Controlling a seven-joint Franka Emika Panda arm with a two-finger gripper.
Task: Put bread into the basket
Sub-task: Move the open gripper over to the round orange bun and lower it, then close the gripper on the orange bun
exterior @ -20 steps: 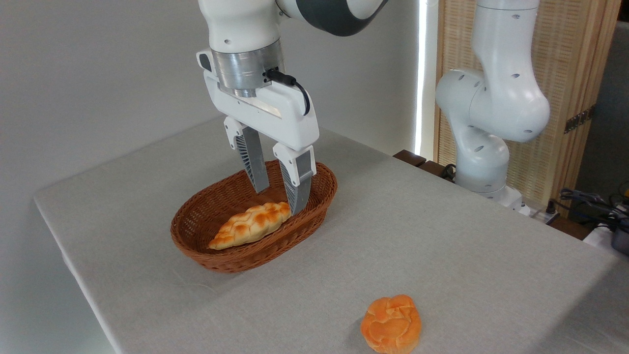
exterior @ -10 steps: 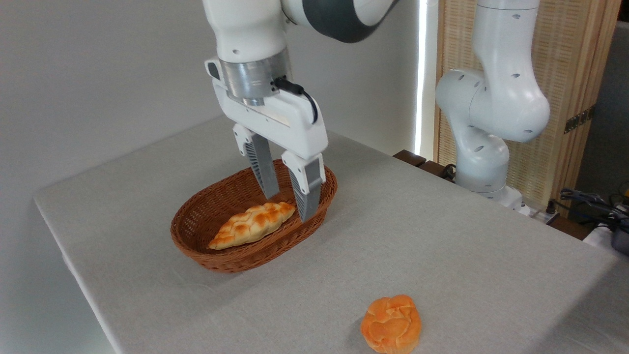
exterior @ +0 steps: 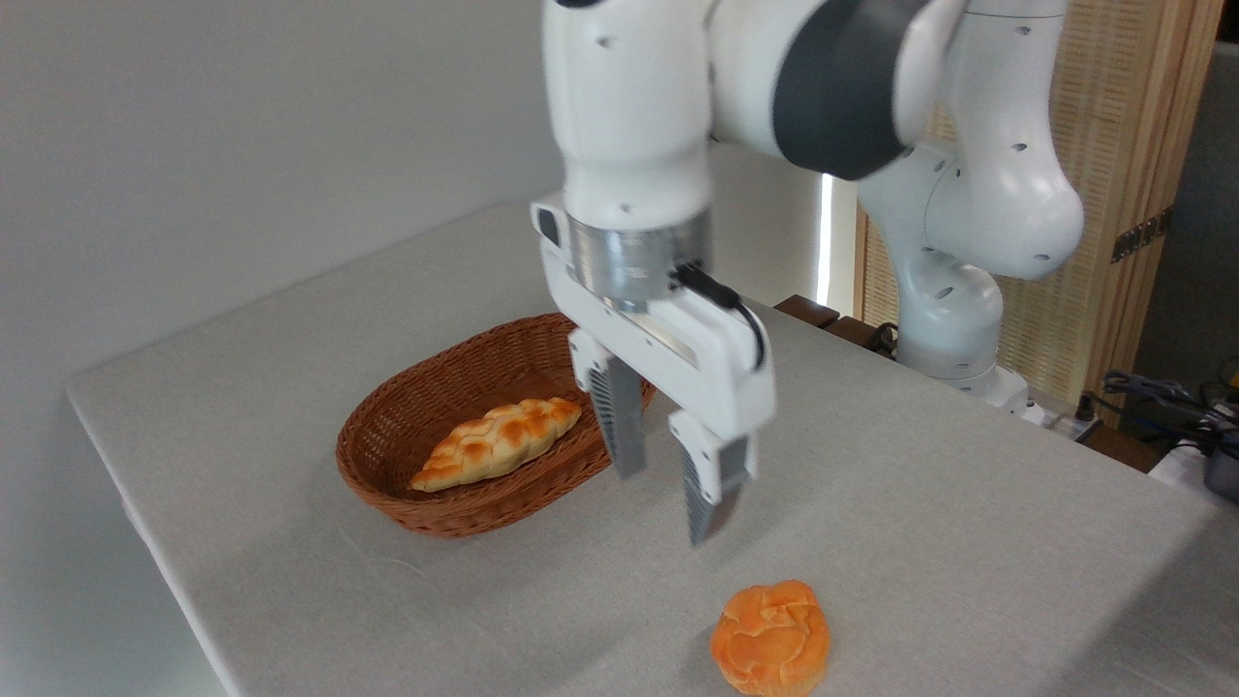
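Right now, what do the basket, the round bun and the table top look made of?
Basket: brown woven wicker, visible weave, slight sheen.
Round bun: uniform orange, smooth cracked top; possibly a foam or plastic replica, can't confirm.
Table top: pale grey matte cloth with fine weave texture.

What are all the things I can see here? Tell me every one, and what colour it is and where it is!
bun: 1, orange, on the table near the front edge, outside the basket
braided loaf: 1, golden, lying inside the basket
basket: 1, brown wicker, oval, left of middle on the table
table: 1, covered in light grey cloth, fills most of the picture
slatted screen: 1, light wood, behind the table on the right
cables: a bundle, dark, far right past the table edge
robot arm: 1, white with dark grey joints, base at the back right
tool: 1, white with grey fingers, open, empty, in the air between the basket and the bun
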